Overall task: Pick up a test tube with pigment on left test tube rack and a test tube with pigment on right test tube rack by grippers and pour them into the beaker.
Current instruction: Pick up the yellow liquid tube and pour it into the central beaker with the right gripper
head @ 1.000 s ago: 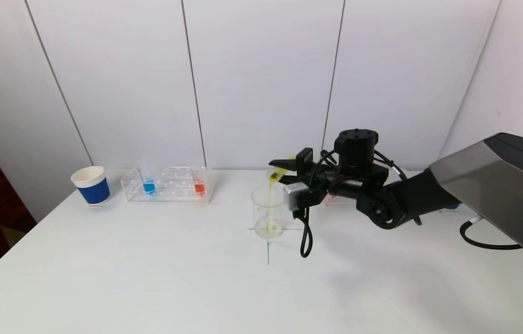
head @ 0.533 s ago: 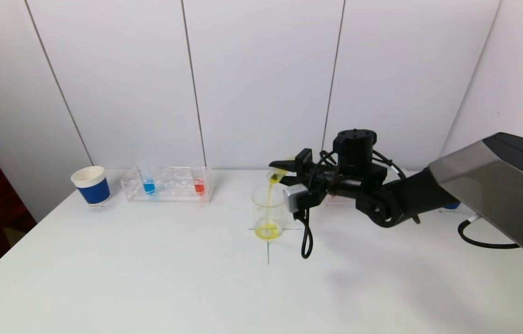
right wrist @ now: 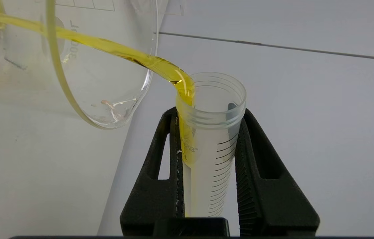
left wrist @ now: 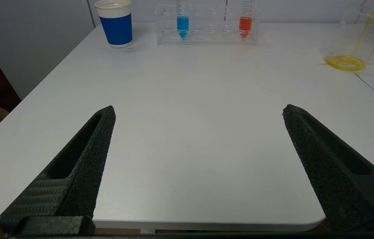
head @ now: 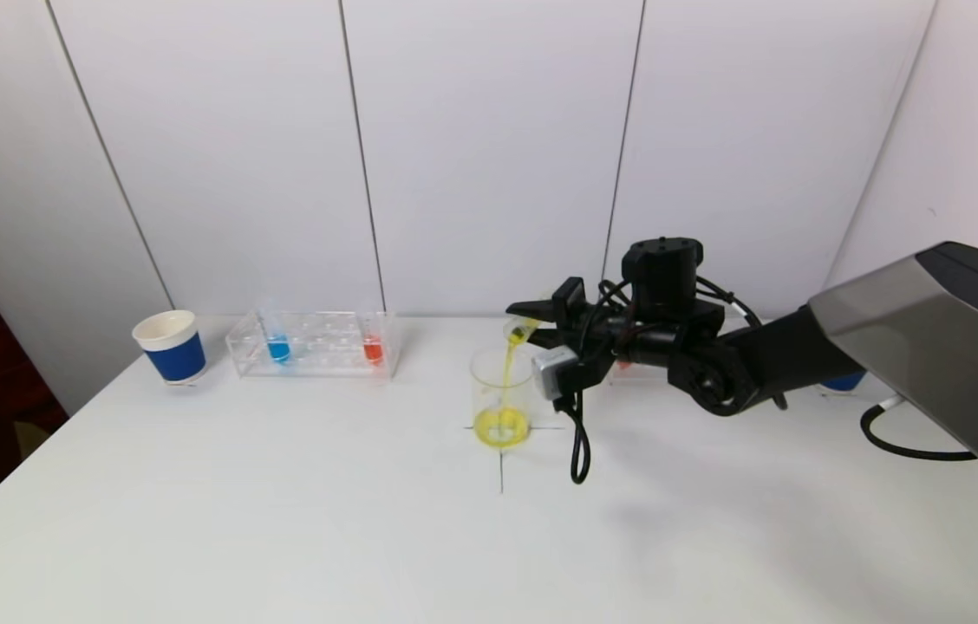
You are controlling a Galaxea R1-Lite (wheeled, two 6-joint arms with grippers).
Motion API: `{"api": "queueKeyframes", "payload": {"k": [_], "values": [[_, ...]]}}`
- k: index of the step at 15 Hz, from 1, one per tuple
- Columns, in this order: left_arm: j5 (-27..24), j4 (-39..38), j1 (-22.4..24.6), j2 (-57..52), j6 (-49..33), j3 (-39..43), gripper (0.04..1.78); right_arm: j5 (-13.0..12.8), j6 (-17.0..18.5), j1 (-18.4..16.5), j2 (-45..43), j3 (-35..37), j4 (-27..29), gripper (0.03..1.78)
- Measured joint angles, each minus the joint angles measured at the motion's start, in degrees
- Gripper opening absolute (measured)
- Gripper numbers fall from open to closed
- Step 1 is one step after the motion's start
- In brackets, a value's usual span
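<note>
At the centre of the white worktop (head: pixel 281 520), the beaker (head: pixel 502 394) catches a yellow stream from a tilted test tube (right wrist: pixel 207 139) clenched in the right hand (head: pixel 532 319). At ten o'clock, a clear rack (head: pixel 316 345) holds blue (head: pixel 278 348) and red (head: pixel 373 349) tubes beside a blue cup (head: pixel 170 347). Left hand (left wrist: pixel 198 159) hovers released at the near edge.

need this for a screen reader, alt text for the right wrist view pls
The right gripper is shut on a clear graduated plastic test tube, tipped so a stream of yellow liquid pours from its mouth into a clear glass beaker on the white table.
</note>
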Motion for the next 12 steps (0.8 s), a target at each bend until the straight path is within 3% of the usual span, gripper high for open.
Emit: {"api": "queueKeyframes", "payload": {"k": [12], "values": [[0.0, 0.0, 0.0, 0.0, 0.0, 0.0, 1.76, -2.0, -6.3, 0.5, -0.6, -2.9, 5.0, 0.50]]}}
